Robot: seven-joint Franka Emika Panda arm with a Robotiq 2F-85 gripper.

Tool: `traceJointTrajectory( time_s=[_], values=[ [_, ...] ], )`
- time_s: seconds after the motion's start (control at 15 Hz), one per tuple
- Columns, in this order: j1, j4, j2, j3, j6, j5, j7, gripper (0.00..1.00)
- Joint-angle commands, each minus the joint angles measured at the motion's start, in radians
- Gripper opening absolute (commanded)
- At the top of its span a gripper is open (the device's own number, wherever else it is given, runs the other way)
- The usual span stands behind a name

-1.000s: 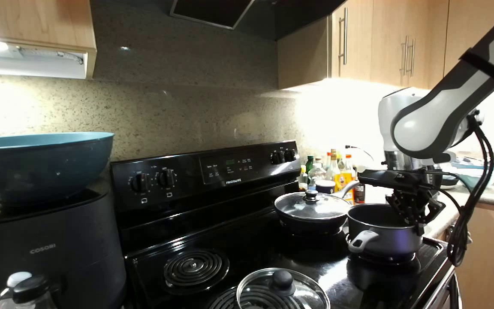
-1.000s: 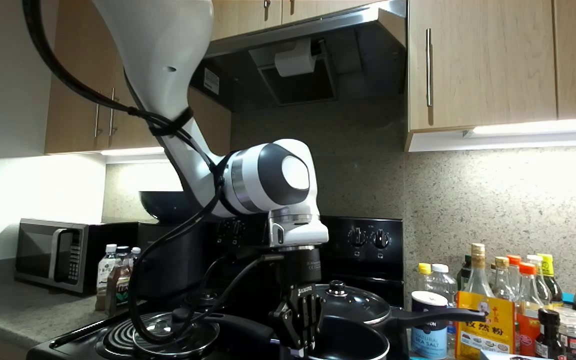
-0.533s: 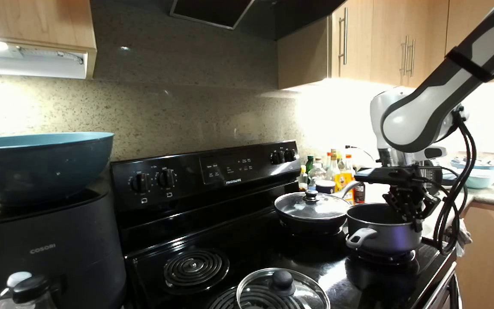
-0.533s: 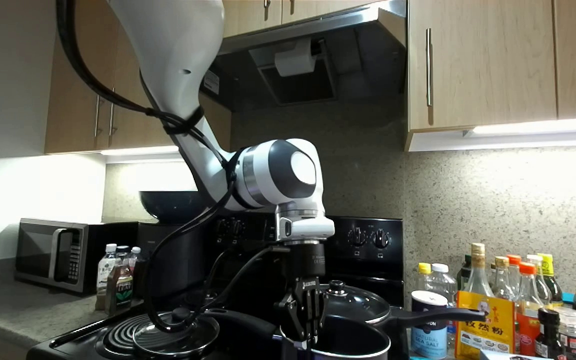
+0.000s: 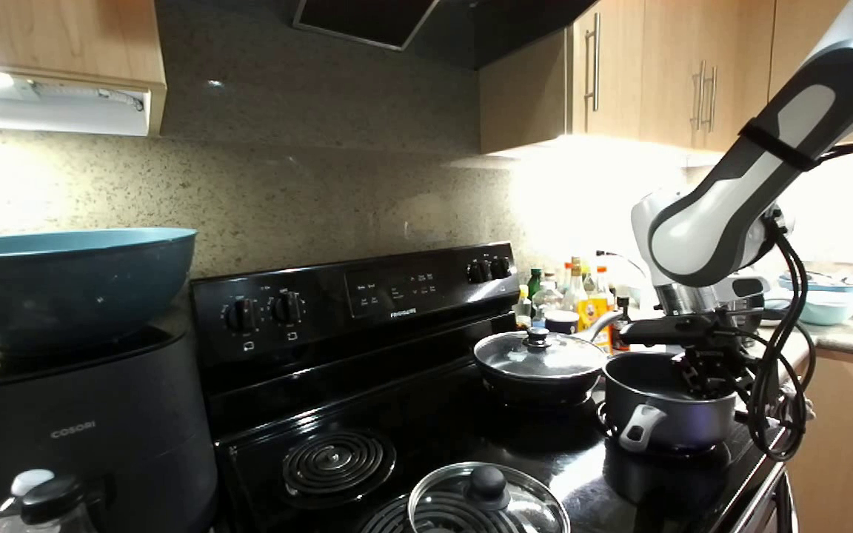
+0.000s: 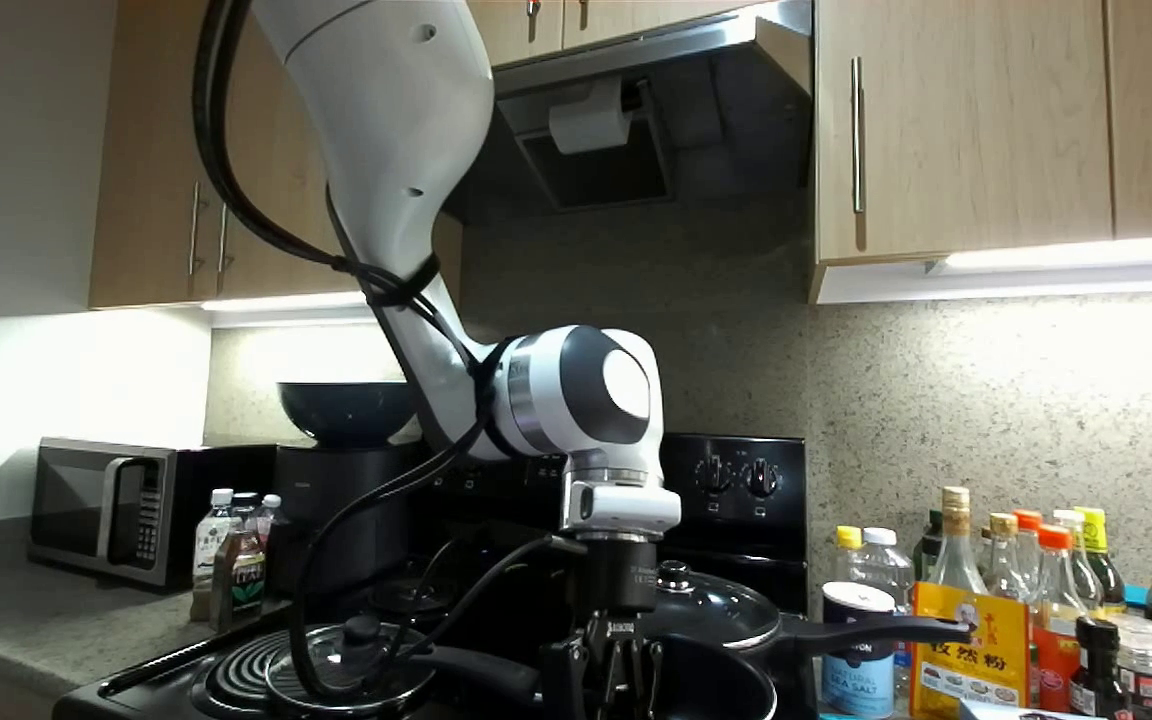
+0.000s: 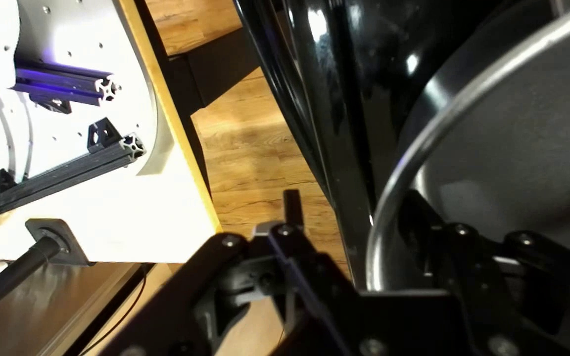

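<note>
- The pot [image 5: 667, 426] stands on the stove [image 5: 441, 418], near its front edge; a lidded pan [image 5: 539, 374] is just beside it; glossy stovetop [image 5: 591, 485] lies between the pot and a loose glass lid [image 5: 487, 488]
- In the wrist view, wood floor [image 7: 260, 148] shows between the stove's front and a white table [image 7: 136, 232]
- The tool [image 7: 354, 210] has its fingers [image 7: 292, 207] spread, the pot's rim passing between them; one finger is inside the pot, one outside; whether either touches the wall cannot be told
- Since half a second ago the fingers have parted wider; the pot has shifted slightly, its short handle [image 5: 647, 412] turned; the lidded pan looks unmoved
- Readable writing: FRIGIDAIRE on the stove's panel [image 5: 426, 285]; COSORI on a dark appliance [image 5: 78, 451]; NATURAL SEA SALT on a canister [image 6: 858, 660]; Chinese characters on a yellow packet [image 6: 971, 650]
</note>
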Motion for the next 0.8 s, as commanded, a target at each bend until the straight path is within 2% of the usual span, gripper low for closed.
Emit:
traceJointTrajectory(
  time_s=[0.0,0.13,0.33,0.47,0.73],
  values=[
    [0.031,-0.002,-0.038,-0.007,-0.027,-0.021,0.020,0.84],
    [0.046,-0.028,-0.097,0.005,-0.014,-0.054,0.028,0.98],
    [0.065,-0.059,-0.189,0.027,-0.012,-0.089,0.034,1.00],
    [0.070,-0.078,-0.258,0.050,-0.036,-0.085,0.044,1.00],
    [0.096,-0.134,-0.397,0.096,-0.048,-0.045,-0.018,1.00]
  ],
)
